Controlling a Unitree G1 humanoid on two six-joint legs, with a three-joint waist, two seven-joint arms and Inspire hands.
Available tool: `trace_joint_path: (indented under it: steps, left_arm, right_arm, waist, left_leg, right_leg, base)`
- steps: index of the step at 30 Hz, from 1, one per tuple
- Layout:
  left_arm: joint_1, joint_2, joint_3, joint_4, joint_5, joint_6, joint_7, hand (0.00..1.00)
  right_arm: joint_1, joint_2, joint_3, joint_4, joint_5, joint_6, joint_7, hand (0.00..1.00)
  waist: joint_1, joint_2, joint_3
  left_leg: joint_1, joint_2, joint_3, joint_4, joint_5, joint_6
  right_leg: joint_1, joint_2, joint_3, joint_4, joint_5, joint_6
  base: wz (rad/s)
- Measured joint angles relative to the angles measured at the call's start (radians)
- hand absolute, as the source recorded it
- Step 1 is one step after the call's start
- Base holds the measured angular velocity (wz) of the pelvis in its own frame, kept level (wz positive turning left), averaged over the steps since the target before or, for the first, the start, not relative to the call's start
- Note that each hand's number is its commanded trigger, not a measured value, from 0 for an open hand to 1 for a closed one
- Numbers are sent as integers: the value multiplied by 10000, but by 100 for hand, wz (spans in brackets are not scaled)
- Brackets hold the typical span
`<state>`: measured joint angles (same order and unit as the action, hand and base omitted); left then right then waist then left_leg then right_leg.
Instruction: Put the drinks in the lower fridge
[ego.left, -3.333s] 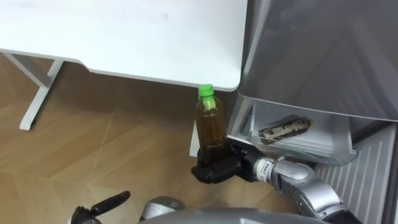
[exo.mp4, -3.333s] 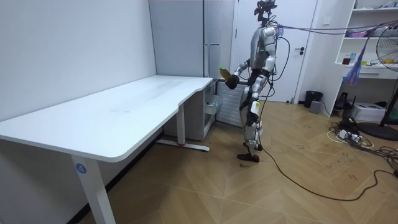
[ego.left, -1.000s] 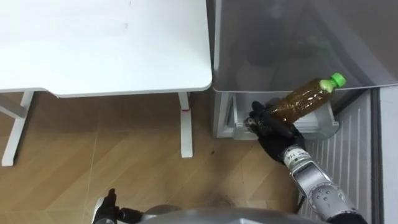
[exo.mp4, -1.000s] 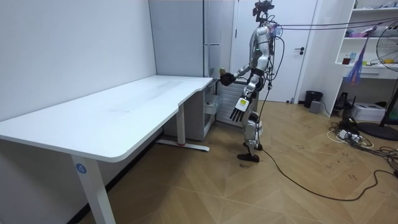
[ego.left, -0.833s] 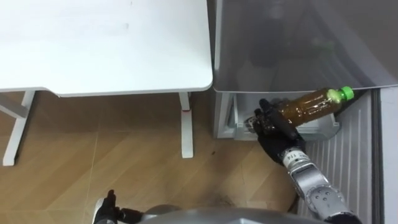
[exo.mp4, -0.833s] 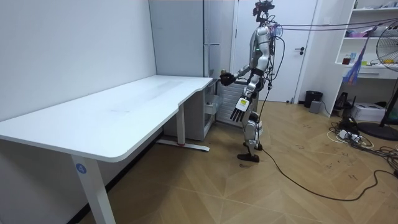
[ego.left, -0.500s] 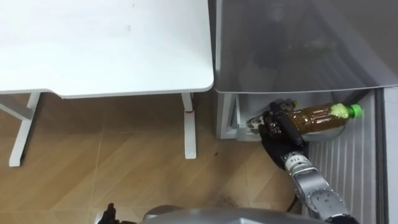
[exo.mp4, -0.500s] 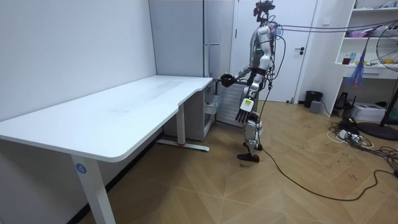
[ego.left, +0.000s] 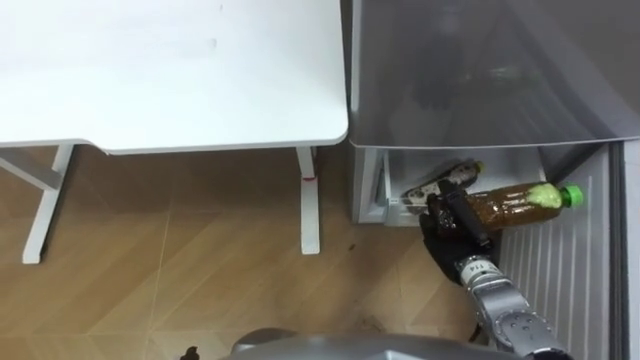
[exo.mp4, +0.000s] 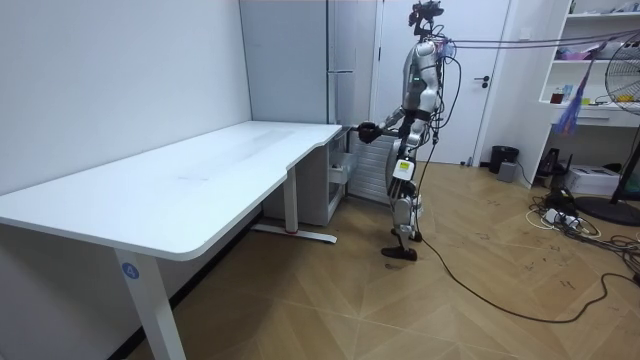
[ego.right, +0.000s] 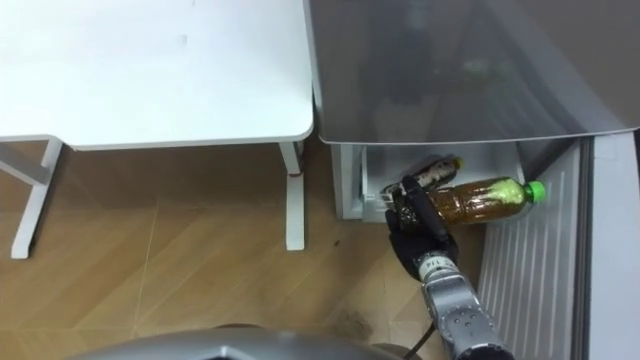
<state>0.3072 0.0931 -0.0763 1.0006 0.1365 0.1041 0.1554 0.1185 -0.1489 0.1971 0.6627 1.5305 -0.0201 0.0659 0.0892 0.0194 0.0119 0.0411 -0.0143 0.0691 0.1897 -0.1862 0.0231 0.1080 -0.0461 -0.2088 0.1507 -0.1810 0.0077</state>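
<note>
While the right hand (ego.left: 450, 218) curls firmly round the tea bottle (ego.left: 520, 200), held sideways (green cap pointing right) over the open lower fridge drawer (ego.left: 370, 185), placing seems under way, and the next move likely calls for lowering and release.

Even, bright room light; soft shadow under the table (ego.left: 150, 60).

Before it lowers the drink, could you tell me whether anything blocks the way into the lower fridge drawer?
Nothing visible blocks it. The bottle, gripped sideways in the right hand, hangs at the open drawer; a dark packet lies inside.
</note>
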Motion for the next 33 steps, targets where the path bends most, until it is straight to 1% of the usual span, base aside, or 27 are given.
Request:
trace_joint_path:
  steps: [2, 4, 6, 7, 8, 9, 11, 12, 13, 14, 15, 16, 20, 21, 22, 24, 25, 26, 29, 33]
  left_arm:
    - [-73, 7, 1, -8, 131, 52, -126, 0]
    - [-74, 20, 4, -10, 137, 91, -163, 0]
    - [-101, 20, 7, -5, 145, 147, -199, 0]
    - [-128, 21, 5, -5, 147, 188, -226, 0]
    - [-152, 40, 5, -3, 153, 215, -301, 0]
    - [-181, 52, 4, -3, 154, 217, -349, 0]
    - [-364, 134, 0, 12, 114, 218, -454, 0]
    - [-421, 167, 0, 13, 114, 219, -477, 0]
    - [-522, 213, -7, 2, 118, 221, -509, 0]
    - [-625, 245, -77, -5, 118, 231, -509, 0]
    - [-700, 257, -114, -12, 118, 252, -505, 0]
    - [-835, 334, -276, -14, 119, 293, -503, 0]
    - [-1324, 400, -267, -2, 97, 433, -486, 0]
    - [-1365, 429, -267, 1, 97, 440, -480, 0]
    - [-1437, 485, -272, 13, 112, 464, -476, 0]
    - [-1629, 550, -272, 13, 112, 468, -466, 0]
    - [-1830, 554, -271, 12, 110, 463, -445, 0]
    - [-2049, 555, -273, 9, 86, 423, -397, 0]
    - [-2377, 573, -266, 12, -47, 379, -362, 0]
    - [-2427, 572, -265, 21, -271, 372, -382, 0]
  right_arm:
    - [-75, 1, -9, 157, 213, 23, 3, 100]
    - [-349, 16, -58, 741, 495, 169, 0, 100]
    - [-590, 30, -201, 1141, 503, 231, -9, 100]
    - [-781, 21, -259, 1226, 508, 232, -9, 100]
    - [-1017, 12, -266, 1349, 553, 231, -9, 100]
    - [-1153, 14, -270, 1458, 581, 231, -8, 100]
    - [-1734, 9, -322, 1914, 753, 238, -9, 100]
    - [-1889, 6, -339, 2051, 753, 241, -13, 100]
    - [-2228, 5, -408, 2298, 745, 254, -16, 100]
    - [-2550, 14, -564, 2500, 776, 278, -34, 100]
    - [-2722, 18, -658, 2637, 787, 283, -32, 100]
    - [-3069, 13, -793, 3004, 811, 307, -41, 100]
    - [-4154, 28, -1423, 4287, 786, 475, -88, 100]
    - [-4145, 28, -1438, 4321, 786, 488, 2, 100]
    - [-4154, 22, -1490, 4330, 781, 593, 93, 100]
    - [-4339, -132, -1603, 4530, 780, 795, 106, 100]
    - [-4553, -309, -1713, 4797, 776, 856, 64, 100]
    - [-4685, -452, -1836, 4982, 758, 855, 9, 100]
    - [-4876, -625, -1922, 5347, 749, 947, -6, 100]
    - [-4996, -709, -1989, 5486, 706, 1216, -7, 100]
  waist:
    - [-8, -27, -31]
    - [-12, -73, -42]
    - [30, -82, -48]
    - [23, -51, -66]
    - [1, -88, -42]
    - [-9, -77, -56]
    - [-8, -125, -17]
    - [-1, -155, -12]
    - [14, -191, 6]
    - [-19, -193, 15]
    - [-29, -197, 20]
    - [-25, -224, 29]
    - [24, -231, 55]
    - [6, -249, 66]
    - [-45, -266, 94]
    - [-46, -257, 118]
    - [-11, -211, 178]
    - [46, -181, 197]
    - [230, -169, 205]
    - [335, -167, 204]
  left_leg:
    - [-139, -2, -8, 104, 2, 1]
    - [-141, -4, -7, 113, 3, 2]
    - [-188, -7, -13, 116, 4, 3]
    - [-320, -3, -13, 151, 8, 6]
    - [-405, 1, -12, 167, 14, 12]
    - [-460, 1, -24, 180, 16, 13]
    - [-622, -2, -139, 274, 18, 15]
    - [-682, -5, -162, 307, 18, 15]
    - [-821, -3, -209, 342, 19, 14]
    - [-1006, -18, -324, 415, 20, 15]
    - [-1085, -22, -391, 458, 22, 17]
    - [-1257, -32, -494, 493, 32, 16]
    - [-1836, -52, -603, 653, 99, 20]
    - [-1870, -68, -664, 654, 115, 18]
    - [-1933, -84, -756, 655, 128, 8]
    - [-2165, -111, -833, 668, 208, 21]
    - [-2344, -146, -855, 677, 280, 44]
    - [-2515, -170, -855, 660, 356, 67]
    - [-2758, -189, -851, 657, 419, 92]
    - [-2928, -185, -846, 688, 439, 96]
  right_leg:
    - [-107, -17, -86, 8, 0, 0]
    - [-128, -22, -124, 4, 0, 0]
    - [-175, -27, -127, 7, -3, 0]
    - [-280, -25, -121, 19, -2, 0]
    - [-380, -24, -115, 56, 0, -4]
    - [-382, -23, -122, 67, 1, -5]
    - [-457, -19, -175, 64, 8, -15]
    - [-497, -18, -196, 70, 10, -17]
    - [-596, -17, -273, 98, 17, -27]
    - [-730, -34, -414, 159, 22, -32]
    - [-794, -37, -450, 203, 22, -32]
    - [-911, -40, -528, 202, 23, -35]
    - [-1329, -63, -775, 228, 34, -52]
    - [-1346, -69, -814, 229, 35, -53]
    - [-1388, -77, -878, 227, 35, -53]
    - [-1609, -112, -968, 284, 41, -63]
    - [-1814, -160, -1020, 405, 41, -63]
    - [-1999, -202, -1052, 467, 41, -63]
    - [-2282, -245, -1080, 611, 41, -62]
    - [-2476, -260, -1115, 707, 40, -62]
  base:
    - [10]
    - [8]
    - [2]
    - [0]
    - [0]
    - [4]
    - [11]
    - [13]
    - [19]
    - [21]
    - [23]
    - [22]
    - [19]
    - [19]
    - [15]
    - [13]
    - [15]
    - [15]
    - [4]
    - [3]
